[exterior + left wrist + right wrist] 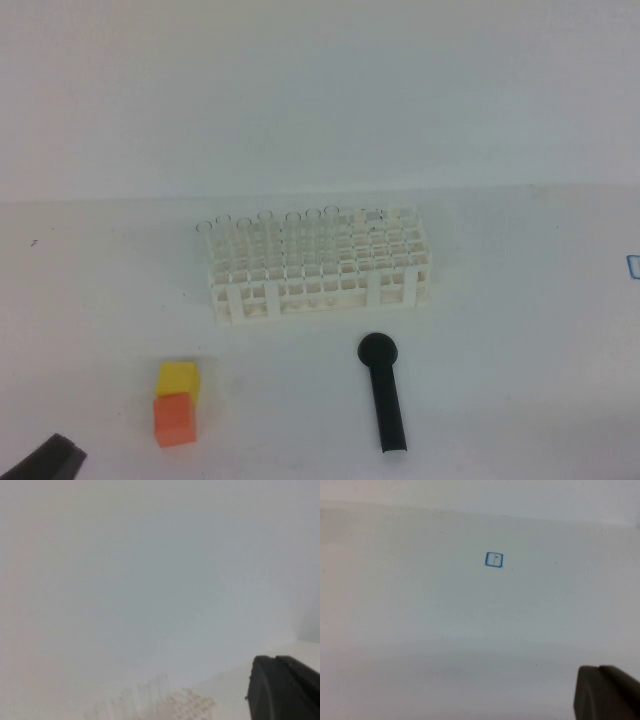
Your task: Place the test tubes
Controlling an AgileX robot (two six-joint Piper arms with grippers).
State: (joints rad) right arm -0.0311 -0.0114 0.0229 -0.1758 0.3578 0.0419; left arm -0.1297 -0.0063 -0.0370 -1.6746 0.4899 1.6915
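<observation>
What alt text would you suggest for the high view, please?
A white test tube rack, clear tubes standing in many holes, sits mid-table. Nearer lie a black round-headed tool and, left of it, a yellow block behind an orange block. The left gripper shows as a dark tip at the near-left corner; the right gripper is outside this view.

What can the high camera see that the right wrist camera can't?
Only the high view: the white test tube rack with clear tubes, the yellow block touching the orange block, a black round-headed tool, and the left gripper at the near left corner. Only the right wrist view: the right gripper, above the table. Both: the white table and the blue square mark.
</observation>
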